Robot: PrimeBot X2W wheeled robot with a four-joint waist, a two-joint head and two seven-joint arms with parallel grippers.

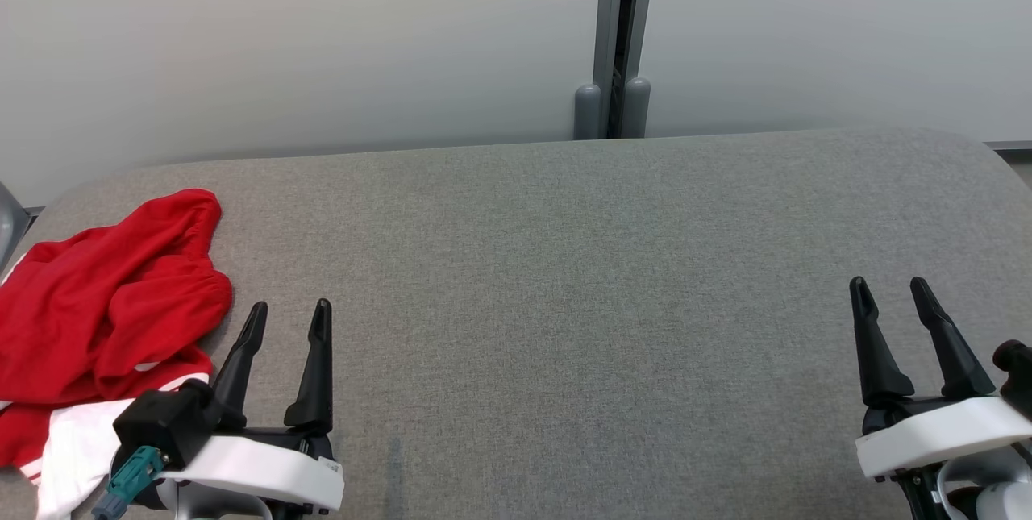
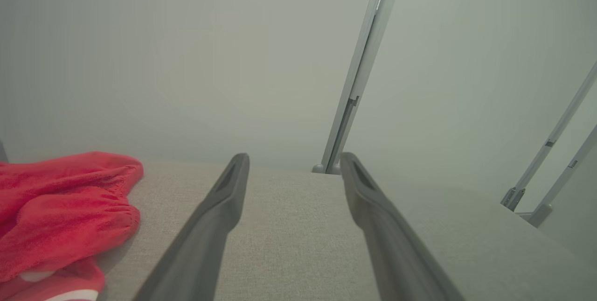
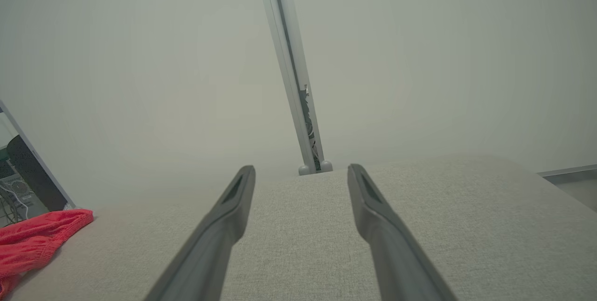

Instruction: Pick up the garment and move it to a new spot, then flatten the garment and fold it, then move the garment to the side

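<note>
Garment (image 1: 105,294), red with white trim, lies crumpled at the left end of the grey fabric table (image 1: 564,302). A pale wall (image 1: 282,36) rises behind the table's back edge, split by a grey post (image 1: 617,36). The left gripper (image 1: 290,306) is at the table's front left, just beside the garment, with its fingers spread and empty. The right gripper (image 1: 888,284) is at the table's front right, well apart from the garment, and is likewise spread and empty.
</note>
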